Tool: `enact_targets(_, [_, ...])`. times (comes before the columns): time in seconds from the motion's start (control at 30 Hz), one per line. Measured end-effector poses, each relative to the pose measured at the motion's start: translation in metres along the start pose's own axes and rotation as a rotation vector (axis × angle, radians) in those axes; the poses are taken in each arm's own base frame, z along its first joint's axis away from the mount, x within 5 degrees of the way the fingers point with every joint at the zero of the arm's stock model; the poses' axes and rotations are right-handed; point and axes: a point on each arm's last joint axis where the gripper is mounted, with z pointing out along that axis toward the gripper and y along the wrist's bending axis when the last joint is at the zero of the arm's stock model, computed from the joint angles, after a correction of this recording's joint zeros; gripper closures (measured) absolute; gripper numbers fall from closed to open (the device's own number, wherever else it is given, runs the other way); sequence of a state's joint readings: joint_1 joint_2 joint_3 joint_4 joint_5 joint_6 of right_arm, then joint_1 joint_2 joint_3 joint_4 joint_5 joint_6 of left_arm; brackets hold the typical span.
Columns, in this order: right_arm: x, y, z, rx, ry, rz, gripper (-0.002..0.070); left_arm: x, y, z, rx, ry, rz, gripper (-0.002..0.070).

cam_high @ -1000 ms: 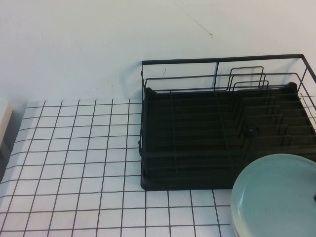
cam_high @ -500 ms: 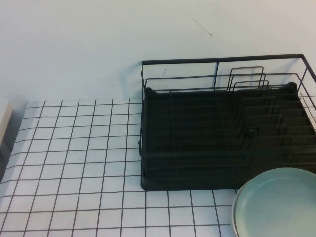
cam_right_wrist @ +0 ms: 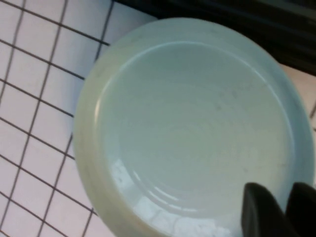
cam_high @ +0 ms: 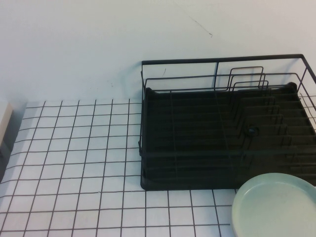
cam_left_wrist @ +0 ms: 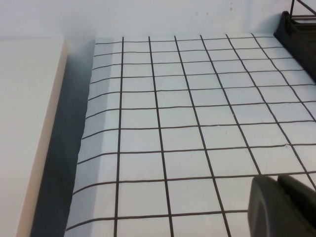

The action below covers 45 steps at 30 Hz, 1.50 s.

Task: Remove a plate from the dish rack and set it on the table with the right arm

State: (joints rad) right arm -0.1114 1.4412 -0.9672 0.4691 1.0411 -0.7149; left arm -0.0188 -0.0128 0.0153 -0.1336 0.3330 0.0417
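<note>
The pale mint-green plate (cam_high: 276, 207) is at the high view's lower right, face up, just in front of the black dish rack's (cam_high: 217, 59) front right corner, over the white gridded table (cam_high: 74, 148). I cannot tell if it touches the table. In the right wrist view the plate (cam_right_wrist: 192, 118) fills the frame. My right gripper (cam_right_wrist: 279, 190) is slightly open over its rim, the two black fingers a little apart. The rack holds no dishes. My left gripper (cam_left_wrist: 277, 178) is shut and empty, low over the table (cam_left_wrist: 173, 98) far to the left.
A pale beige slab (cam_left_wrist: 24, 123) lies beside the table's left edge, also in the high view (cam_high: 4, 123). The rack's corner (cam_left_wrist: 298, 29) shows in the left wrist view. A white wall stands behind. Open gridded table lies left of the rack.
The plate has moved down and toward the near edge in the high view, from overlapping the rack's front edge to overlapping it less. The left arm has not moved.
</note>
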Motion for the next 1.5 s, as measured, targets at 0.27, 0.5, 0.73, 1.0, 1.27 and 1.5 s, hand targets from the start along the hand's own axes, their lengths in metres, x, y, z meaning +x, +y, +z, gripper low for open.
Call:
enact_targets(0.27, [0.014,0.003,0.026,-0.054,-0.091,-0.071,0.0671,0.000,0.000,0.000,0.000,0.000,0.000,0.0678])
enact_targets(0.5, [0.010,0.026,-0.027,0.102,-0.325,-0.228,0.0678,0.000,0.000,0.000,0.000,0.000,0.004,0.0678])
enact_targets(0.73, [0.017,0.061,-0.071,0.101,-0.559,-0.252,0.0678,0.000,0.000,0.000,0.000,0.000,0.004,0.0678])
enact_targets(1.0, [0.014,0.072,-0.078,0.026,-0.648,-0.262,0.0678,0.000,0.000,0.000,0.000,0.000,0.004,0.0678])
enact_targets(1.27, [0.012,0.074,-0.079,0.082,-0.671,-0.389,0.0678,0.000,0.000,0.000,0.000,0.000,0.004,0.0678])
enact_targets(1.5, [0.017,0.084,-0.091,0.117,-0.737,-0.465,0.0678,0.000,0.000,0.000,0.000,0.000,0.004,0.0678])
